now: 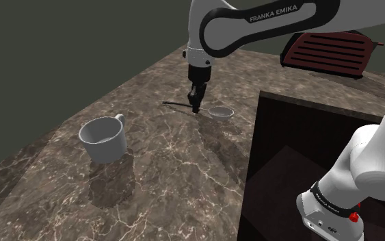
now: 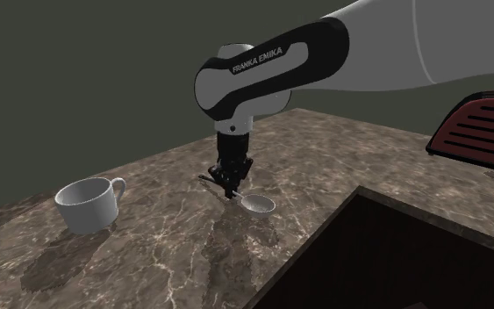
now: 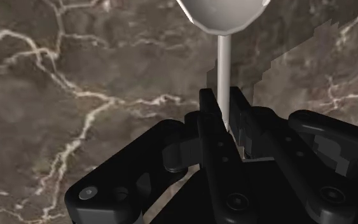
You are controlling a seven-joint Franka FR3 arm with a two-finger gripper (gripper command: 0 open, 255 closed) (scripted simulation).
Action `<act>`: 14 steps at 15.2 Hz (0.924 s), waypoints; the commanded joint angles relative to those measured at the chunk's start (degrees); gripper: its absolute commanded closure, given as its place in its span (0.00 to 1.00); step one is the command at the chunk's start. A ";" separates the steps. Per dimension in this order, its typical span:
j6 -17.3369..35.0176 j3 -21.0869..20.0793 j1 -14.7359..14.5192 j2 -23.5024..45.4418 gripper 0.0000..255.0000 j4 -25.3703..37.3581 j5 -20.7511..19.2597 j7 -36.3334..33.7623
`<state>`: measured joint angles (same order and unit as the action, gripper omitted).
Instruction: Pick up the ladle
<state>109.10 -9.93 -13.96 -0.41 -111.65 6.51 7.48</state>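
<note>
A grey ladle (image 1: 221,111) lies low over the brown marble counter (image 1: 156,171), bowl toward the shoulder view's right and thin handle running left. My black gripper (image 1: 196,106) points straight down onto the handle, just beside the bowl. In the wrist view the two fingers (image 3: 206,111) clasp the slim handle (image 3: 222,70) between them, with the bowl (image 3: 222,13) just beyond the tips. From the second exterior view the gripper (image 2: 229,191) stands over the handle, and the bowl (image 2: 258,204) rests next to it.
A white mug (image 1: 104,139) (image 2: 87,204) stands on the counter, well off toward the shoulder view's left. A dark sunken sink (image 1: 300,171) (image 2: 385,255) opens near the stand. A dark red slatted appliance (image 1: 331,53) (image 2: 482,130) sits at the back.
</note>
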 commanded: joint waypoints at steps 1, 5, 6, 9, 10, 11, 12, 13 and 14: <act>-0.73 0.02 0.02 -0.16 1.00 0.56 -0.01 -0.05; -3.73 0.07 0.07 -0.61 1.00 3.12 -0.04 -0.29; -4.49 0.08 0.08 -0.69 1.00 3.80 -0.04 -0.35; -6.76 0.12 0.11 -0.87 1.00 5.90 -0.08 -0.54; -7.52 0.12 0.12 -0.90 1.00 6.63 -0.09 -0.61; -8.28 0.13 0.12 -0.92 1.00 7.37 -0.11 -0.68; -9.04 0.14 0.13 -0.93 1.00 8.13 -0.12 -0.75; -9.81 0.15 0.14 -0.92 1.00 8.91 -0.14 -0.82; -10.58 0.16 0.15 -0.91 1.00 9.70 -0.15 -0.89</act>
<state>99.34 -9.79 -13.84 -1.26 -102.69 6.37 6.63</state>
